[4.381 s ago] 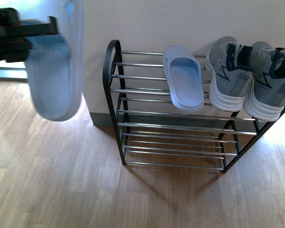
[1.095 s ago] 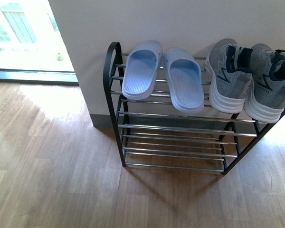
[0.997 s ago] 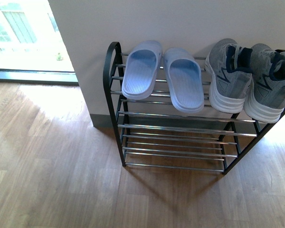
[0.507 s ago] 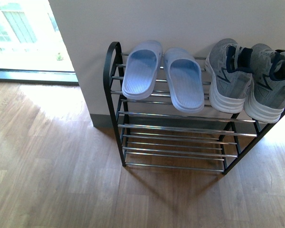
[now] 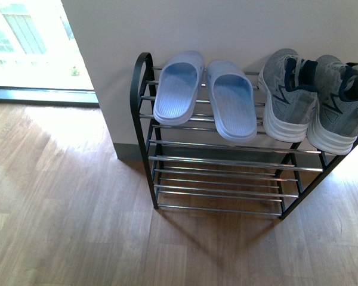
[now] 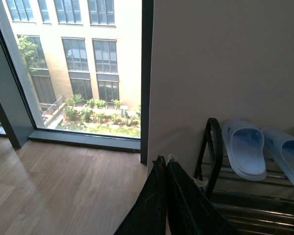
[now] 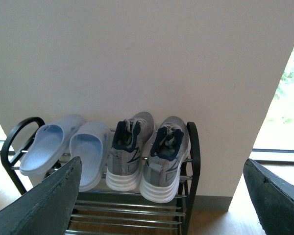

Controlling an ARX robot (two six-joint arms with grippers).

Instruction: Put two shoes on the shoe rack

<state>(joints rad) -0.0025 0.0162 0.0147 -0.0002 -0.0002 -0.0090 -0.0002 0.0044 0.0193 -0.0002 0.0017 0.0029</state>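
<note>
The shoe rack (image 5: 144,119) stands against the white wall, with both pairs on its top tier. Two pale blue slides (image 5: 178,89) (image 5: 231,101) lie side by side at its left end. Two grey sneakers (image 5: 289,95) (image 5: 340,104) sit at its right end, heels outward. No arm shows in the front view. My left gripper (image 6: 164,159) is shut on nothing, back from the rack's rounded end (image 6: 214,147), with a slide (image 6: 245,147) beyond it. My right gripper (image 7: 162,161) is wide open and empty, set back facing the sneakers (image 7: 129,152) (image 7: 166,161).
The three lower tiers (image 5: 218,179) hold nothing. Wooden floor (image 5: 65,208) spreads in front and to the left. A floor-length window (image 5: 30,47) lies left of the wall corner, and another window (image 7: 284,112) lies past the wall's right side.
4.4 s ago my left gripper held a blue slide up at the left. That slide now lies on the top tier beside its mate, and the arm has left the front view.
</note>
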